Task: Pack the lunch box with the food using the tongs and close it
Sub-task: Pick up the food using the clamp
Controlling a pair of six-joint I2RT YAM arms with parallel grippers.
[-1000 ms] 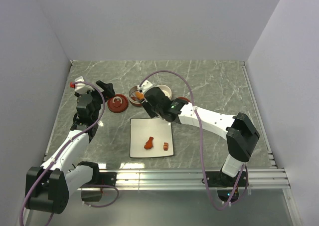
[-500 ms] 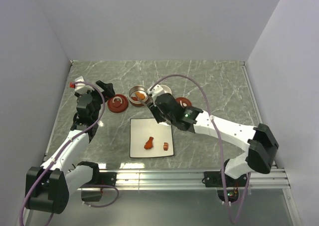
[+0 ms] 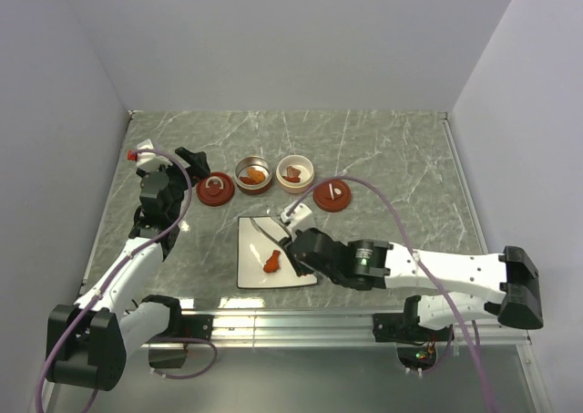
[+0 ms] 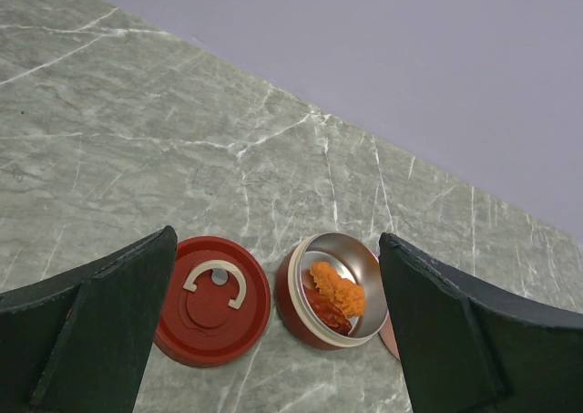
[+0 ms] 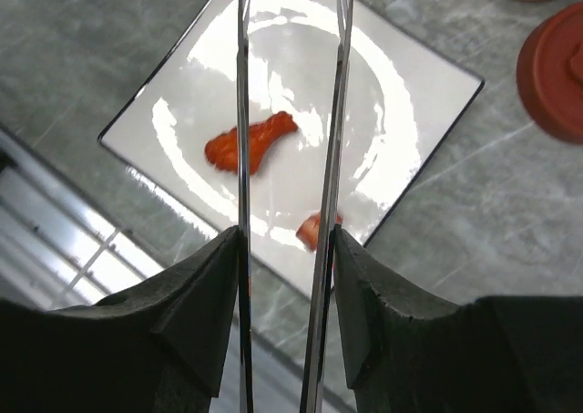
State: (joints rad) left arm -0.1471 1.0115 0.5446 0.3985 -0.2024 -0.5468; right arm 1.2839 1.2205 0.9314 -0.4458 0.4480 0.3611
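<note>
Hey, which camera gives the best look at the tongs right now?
The right wrist view: both arms of the tongs run up over the plate, gripped by the right tool. The top view shows only a thin sliver; the left wrist view shows none.

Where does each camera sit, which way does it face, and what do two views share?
Top external: above and behind the bases, looking down on the table; left arm and right arm show whole.
Left wrist: looks forward and down at a red lid and a filled container; the open left gripper frames them.
Right wrist: looks down along the tongs at the white plate; the right gripper clamps the tongs.
Shared: top and right wrist both show the plate and an orange food piece.
</note>
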